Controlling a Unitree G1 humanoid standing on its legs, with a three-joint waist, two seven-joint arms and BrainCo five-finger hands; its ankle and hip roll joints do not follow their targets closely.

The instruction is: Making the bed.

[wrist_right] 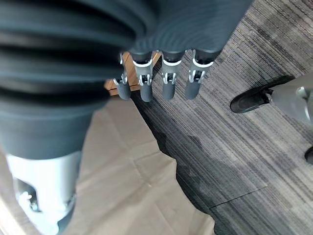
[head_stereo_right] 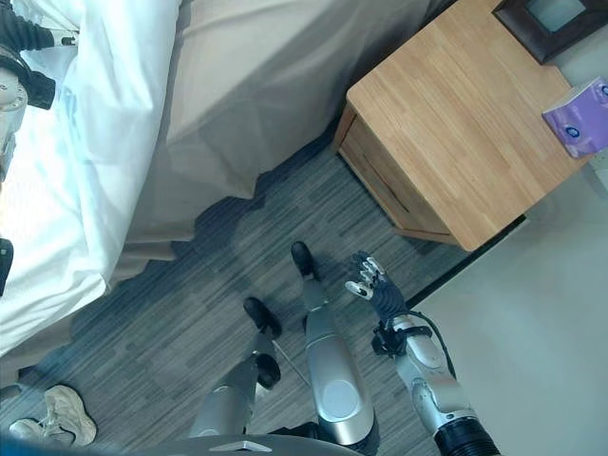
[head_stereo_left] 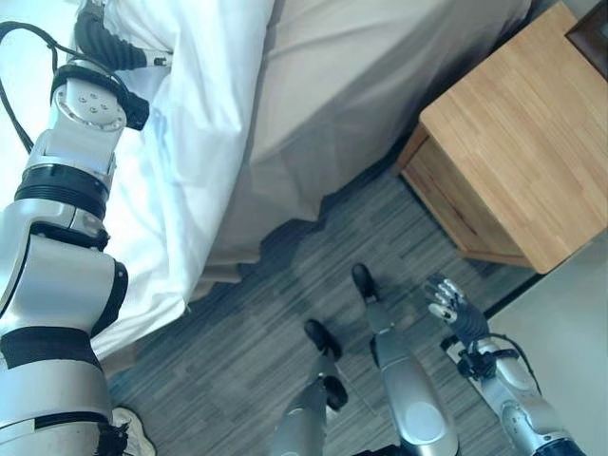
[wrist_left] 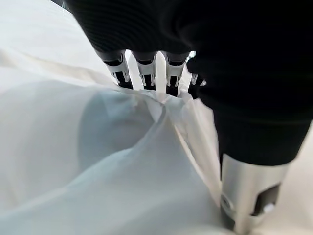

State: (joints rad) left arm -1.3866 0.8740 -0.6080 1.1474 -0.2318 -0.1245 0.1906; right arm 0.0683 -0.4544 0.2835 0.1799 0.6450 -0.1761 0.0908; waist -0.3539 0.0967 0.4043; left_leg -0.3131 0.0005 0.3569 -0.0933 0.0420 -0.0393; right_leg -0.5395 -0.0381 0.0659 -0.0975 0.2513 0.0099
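A white duvet (head_stereo_left: 195,142) lies over the bed's edge at the left, above a beige bed skirt (head_stereo_left: 361,95) that hangs to the floor. My left hand (head_stereo_left: 112,45) reaches onto the duvet at the top left. In the left wrist view its spread fingers (wrist_left: 146,73) reach to a bunched fold of the white cloth (wrist_left: 122,161), which runs on towards the thumb (wrist_left: 244,196). My right hand (head_stereo_right: 375,283) hangs low over the grey floor, apart from the bed, with straight fingers (wrist_right: 168,83) and nothing in it.
A wooden nightstand (head_stereo_left: 522,142) stands right of the bed, with a purple tissue pack (head_stereo_right: 579,114) and a dark frame (head_stereo_right: 546,19) on it. White sneakers (head_stereo_right: 52,418) lie on the grey carpet (head_stereo_left: 228,361) at the lower left.
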